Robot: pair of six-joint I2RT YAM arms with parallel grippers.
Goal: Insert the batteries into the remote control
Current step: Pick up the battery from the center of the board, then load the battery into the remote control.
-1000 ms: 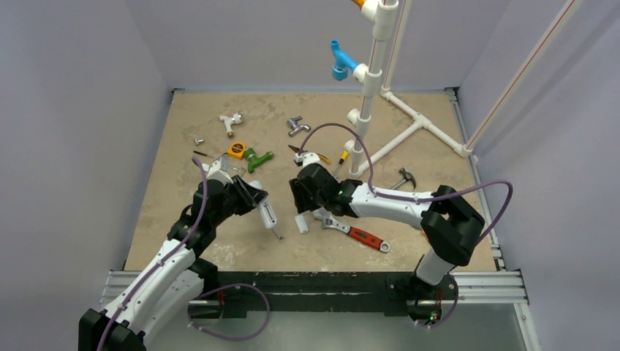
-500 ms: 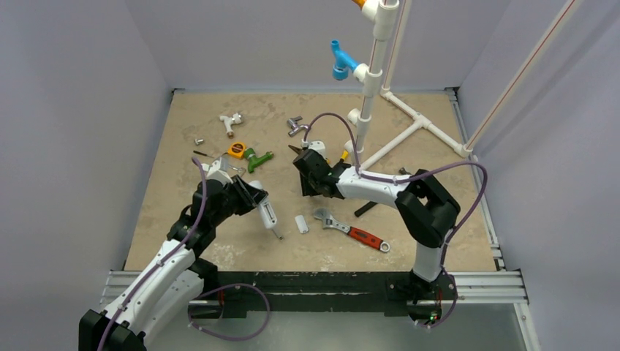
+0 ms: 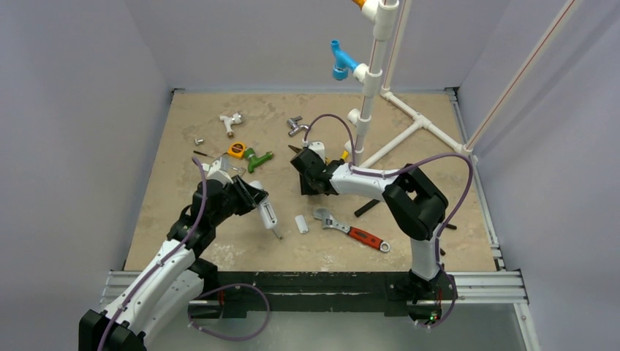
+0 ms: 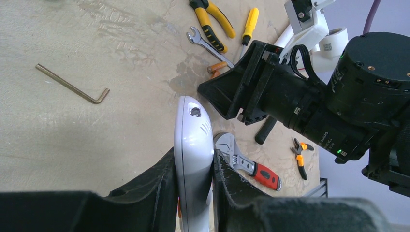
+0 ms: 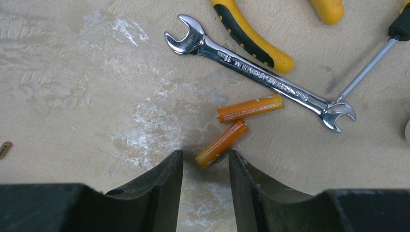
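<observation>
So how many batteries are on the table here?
2. Both lie by the silver wrench: one battery next to its shaft, the other battery just nearer, its end between the right gripper's open fingertips. Others may be hidden.

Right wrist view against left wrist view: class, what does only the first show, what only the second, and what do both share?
Only the right wrist view: nothing. Only the left wrist view: the left gripper clamping the remote control, a hex key, an adjustable wrench. Both: the right gripper, the batteries, the spanner, the yellow-handled pliers.
</observation>
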